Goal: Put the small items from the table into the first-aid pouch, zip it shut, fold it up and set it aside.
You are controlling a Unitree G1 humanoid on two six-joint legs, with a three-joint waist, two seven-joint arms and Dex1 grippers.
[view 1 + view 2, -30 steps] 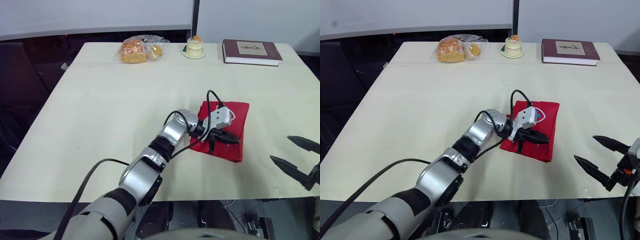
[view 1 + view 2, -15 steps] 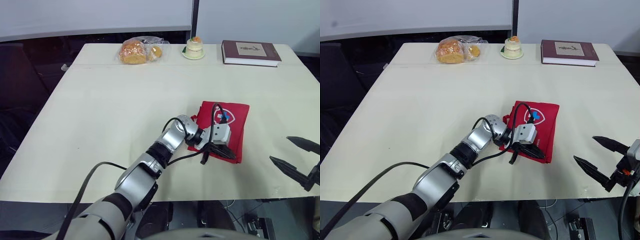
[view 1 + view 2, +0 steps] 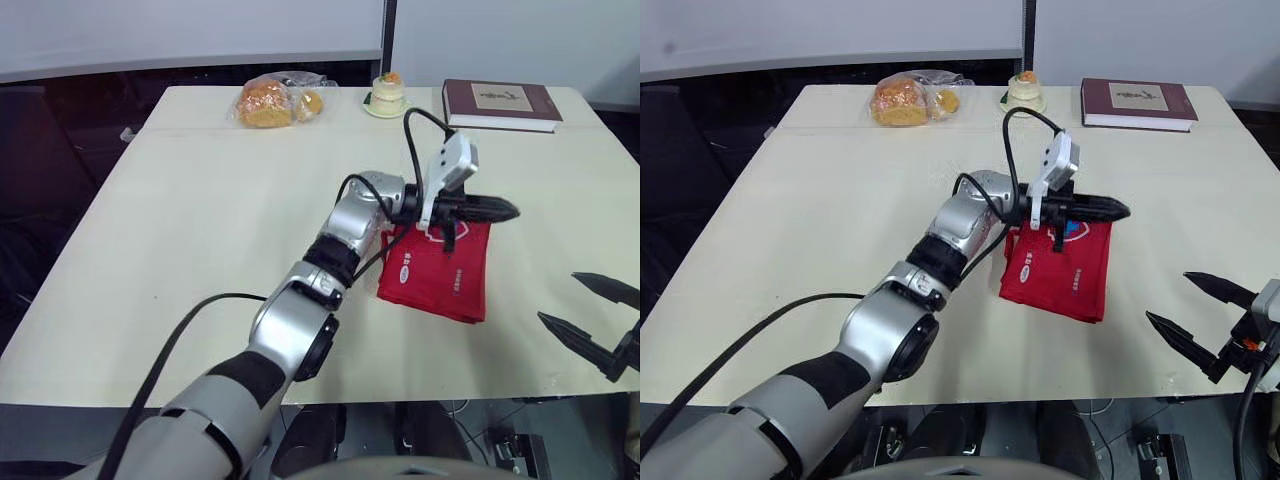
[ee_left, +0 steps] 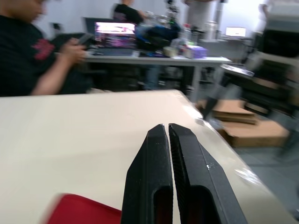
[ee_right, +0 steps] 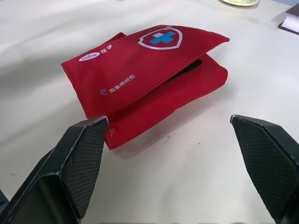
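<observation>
Left gripper (image 3: 500,210) is pinched shut with nothing in it, hovering well above the folded red first-aid pouch (image 3: 440,275) lying on the table (image 3: 220,230). Right gripper (image 3: 562,297) is spread wide by the table's near edge, with the pouch off to its left.

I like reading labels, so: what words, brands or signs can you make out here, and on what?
"Cofoe": in a white oval on the pouch.
A blue cross in a shield, on the pouch: a sign, no words.
White Chinese characters on the pouch: too small to read.
Label on the book: too small to read.
</observation>
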